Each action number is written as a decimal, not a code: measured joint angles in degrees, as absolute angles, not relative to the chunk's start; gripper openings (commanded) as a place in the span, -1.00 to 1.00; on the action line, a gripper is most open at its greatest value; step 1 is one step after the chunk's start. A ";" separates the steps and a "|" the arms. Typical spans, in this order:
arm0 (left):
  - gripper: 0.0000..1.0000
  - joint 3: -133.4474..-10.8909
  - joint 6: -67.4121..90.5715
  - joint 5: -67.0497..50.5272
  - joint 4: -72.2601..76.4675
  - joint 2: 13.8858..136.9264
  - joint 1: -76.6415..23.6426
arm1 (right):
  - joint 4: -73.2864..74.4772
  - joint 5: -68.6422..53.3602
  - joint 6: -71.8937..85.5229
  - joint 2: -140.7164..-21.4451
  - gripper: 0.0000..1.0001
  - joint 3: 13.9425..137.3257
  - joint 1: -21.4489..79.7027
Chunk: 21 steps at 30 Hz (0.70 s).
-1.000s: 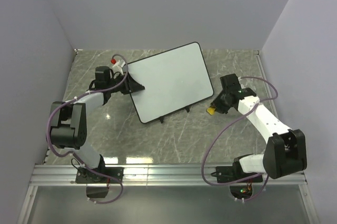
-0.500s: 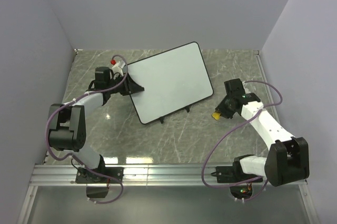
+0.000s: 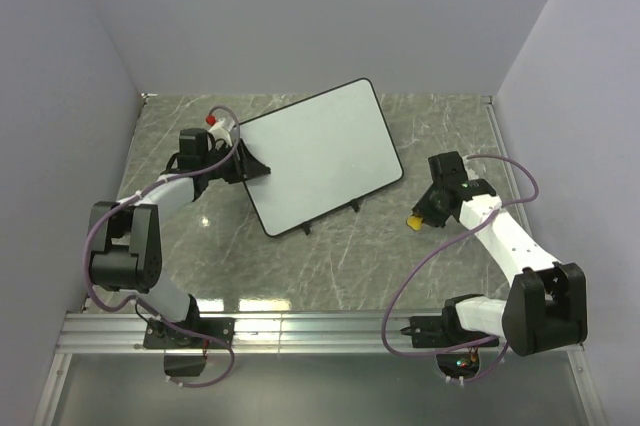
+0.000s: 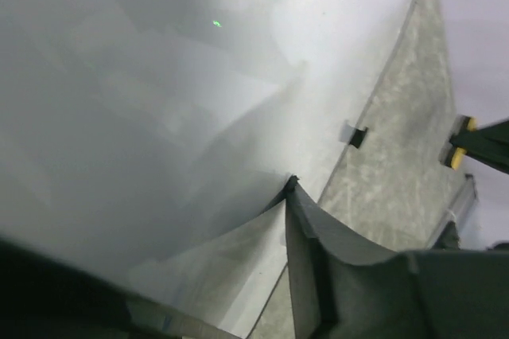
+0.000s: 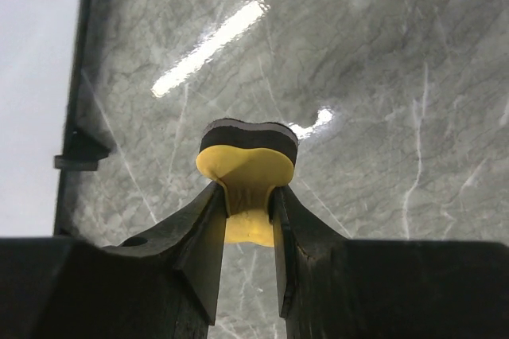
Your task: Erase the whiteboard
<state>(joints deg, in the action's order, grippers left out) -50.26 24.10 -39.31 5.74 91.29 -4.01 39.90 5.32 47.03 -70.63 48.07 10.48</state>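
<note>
The whiteboard (image 3: 318, 154) lies tilted on the marble table, its face clean, with two small black feet on its near edge. My left gripper (image 3: 250, 166) is opening at the board's left edge. In the left wrist view the board (image 4: 183, 76) fills the frame and the fingertips (image 4: 290, 185) are apart. My right gripper (image 3: 424, 214) is shut on a small yellow eraser (image 3: 413, 221) with a dark felt face, right of the board and apart from it. The right wrist view shows the eraser (image 5: 246, 160) squeezed between the fingers (image 5: 199, 235), just above the table.
The grey marble table (image 3: 330, 256) is walled at the left, back and right. A metal rail (image 3: 320, 331) runs along the near edge by the arm bases. One board foot (image 5: 79, 152) and the board's edge (image 5: 36, 52) show left of the eraser.
My right gripper has carried the eraser away from the board's near right corner, to the right and nearer. The board has shifted slightly to the left with the left gripper still on its edge.
</note>
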 measured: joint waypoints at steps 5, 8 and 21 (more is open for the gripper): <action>-0.05 -50.17 23.51 -34.37 4.19 89.89 -3.51 | 40.05 6.79 46.85 -70.72 -1.00 47.13 10.33; -0.04 -50.15 23.40 -33.56 3.99 89.71 -3.49 | 40.10 7.64 46.78 -71.57 -1.00 47.05 10.22; 0.19 -49.69 22.48 -27.11 3.79 88.01 -3.46 | 39.55 8.69 45.04 -73.76 0.98 45.17 10.13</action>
<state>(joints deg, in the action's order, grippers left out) -49.69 22.48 -27.11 3.79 88.01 -3.46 39.55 8.69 45.04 -73.76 45.17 10.13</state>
